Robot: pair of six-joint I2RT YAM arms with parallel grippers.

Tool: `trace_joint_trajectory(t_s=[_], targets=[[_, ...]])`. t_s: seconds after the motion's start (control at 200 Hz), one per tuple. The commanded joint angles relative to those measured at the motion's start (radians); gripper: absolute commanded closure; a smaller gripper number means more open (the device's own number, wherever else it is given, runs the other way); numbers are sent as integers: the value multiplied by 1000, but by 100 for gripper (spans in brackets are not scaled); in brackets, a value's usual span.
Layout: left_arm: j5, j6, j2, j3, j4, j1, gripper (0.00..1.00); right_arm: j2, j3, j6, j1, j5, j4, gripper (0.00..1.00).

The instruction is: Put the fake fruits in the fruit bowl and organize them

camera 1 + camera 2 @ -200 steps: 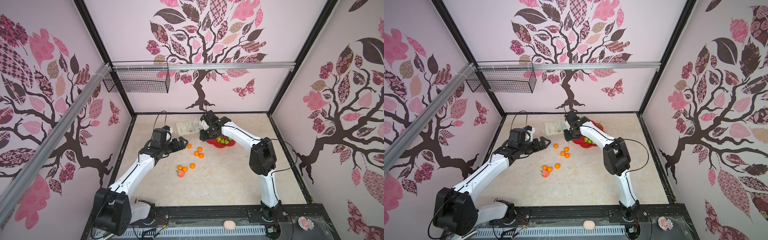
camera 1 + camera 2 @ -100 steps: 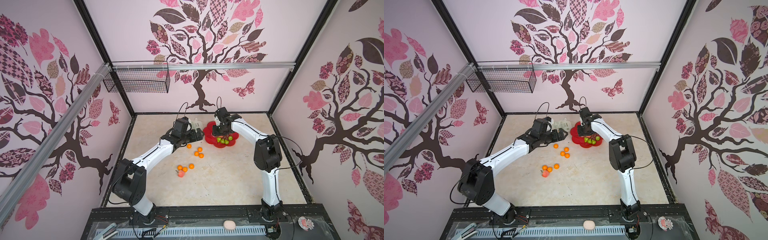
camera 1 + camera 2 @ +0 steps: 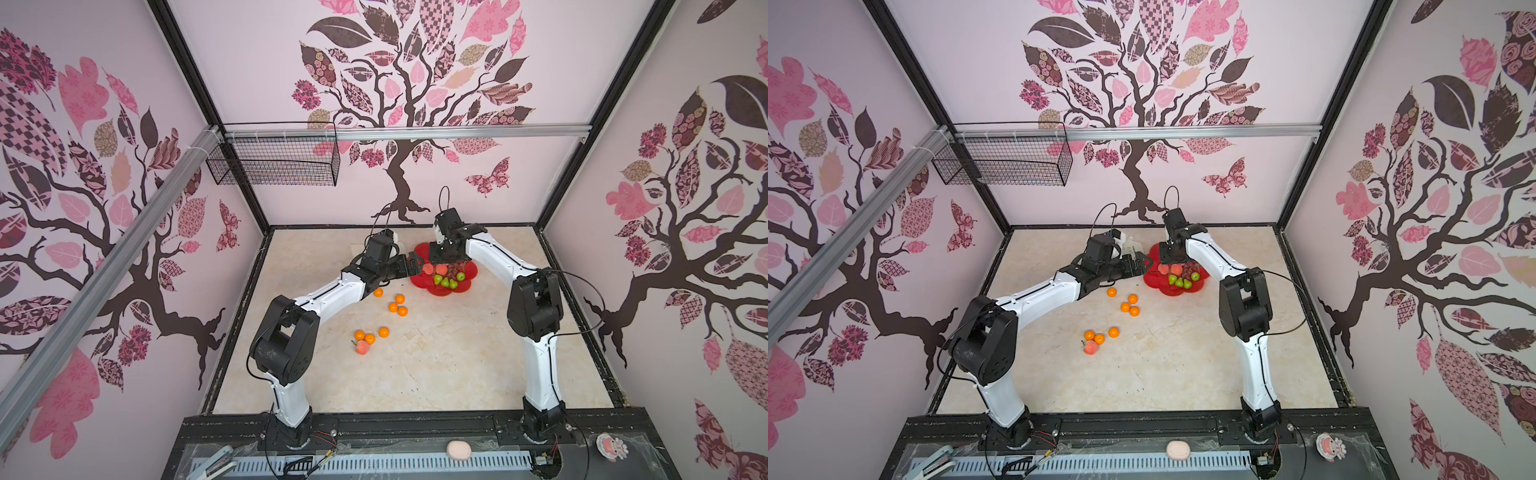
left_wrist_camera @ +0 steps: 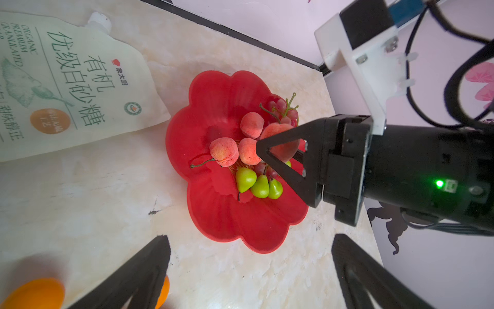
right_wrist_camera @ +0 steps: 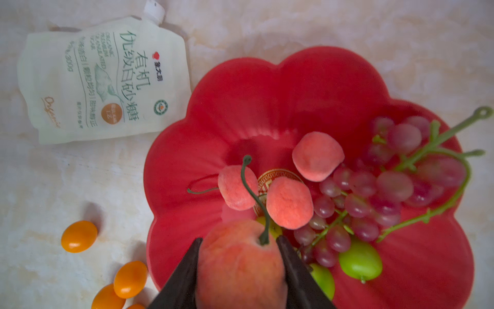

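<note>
Holding a peach (image 5: 238, 270) in right gripper (image 5: 239, 239), poised straight above fruit bowl (image 5: 267, 93) centre. In a top view, bare floor toward 10 o'clock, grapes (image 3: 456, 266) at 3, pears (image 3: 445, 282) near 6. Spread wide and empty at 9 o'clock rim: left gripper (image 4: 251, 238).

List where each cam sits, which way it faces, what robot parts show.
Top views: high at front, facing down and back over the marble-look table; both arms whole.
Left wrist: beside the glossy red scalloped bowl, facing across it; own open left gripper, right gripper.
Right wrist: above the bowl, facing down; own fingers clamping a fuzzy pink peach.
Shared by both wrists: bowl, peach, white printed pouch.
</note>
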Motion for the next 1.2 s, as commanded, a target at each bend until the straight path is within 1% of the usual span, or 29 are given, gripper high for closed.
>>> trace_joint_trajectory(t_s=[0.0,0.085,0.175,0.315,0.765,1.195], targets=[[18,-8,39,53,53,-3,2,81,67,1,-3,30,-39,56],[9,-18,56,53,68,-2,2,106,94,0,-3,48,-43,56],[-27,-36,62,50,60,2,2,132,126,-5,-4,64,-58,56],[-46,-60,59,30,63,15,2,160,135,-6,-4,75,-61,56],[-29,-50,66,25,74,16,2,238,212,-8,-4,80,-98,54],[-20,-49,76,32,74,16,2,230,212,-5,-4,69,-98,50]])
